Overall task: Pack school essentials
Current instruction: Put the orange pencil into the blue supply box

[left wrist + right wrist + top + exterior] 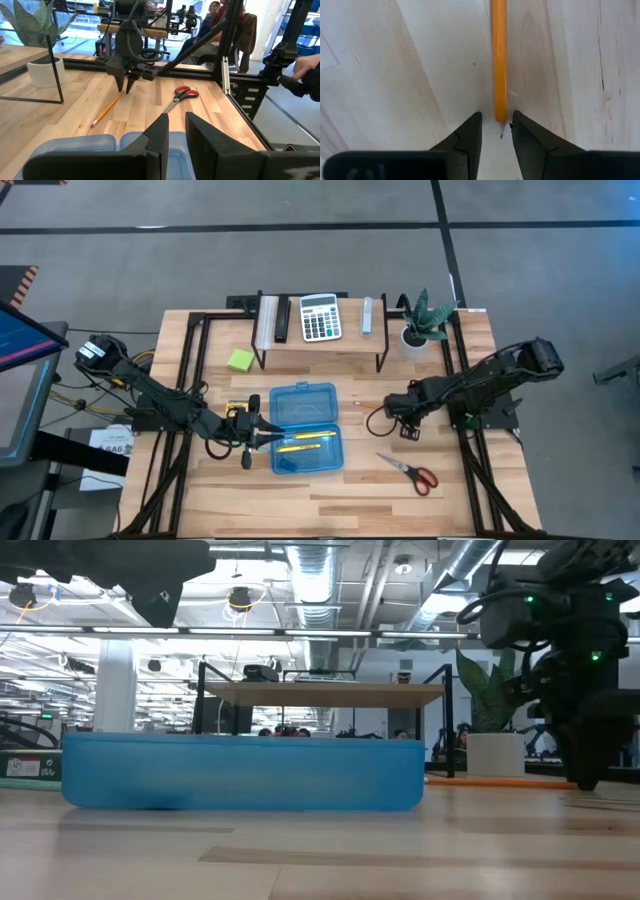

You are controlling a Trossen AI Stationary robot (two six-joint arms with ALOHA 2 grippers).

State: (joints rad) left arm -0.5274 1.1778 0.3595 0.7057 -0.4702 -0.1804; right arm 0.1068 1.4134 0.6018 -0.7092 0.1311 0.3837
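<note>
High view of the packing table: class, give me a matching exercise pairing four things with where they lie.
Things:
1. scissors
2. sticky-note pad
3. calculator
4. right hand

Places:
A. on the raised shelf
B. over the orange pencil
C. on the table, right of the blue box
D. on the table, left of the shelf's legs

Pairs: 1-C, 2-D, 3-A, 4-B

You're in an open robotics lab: exposed ceiling ducts (318,580), a framed wooden workbench (330,480), seated people (212,22) behind.
</note>
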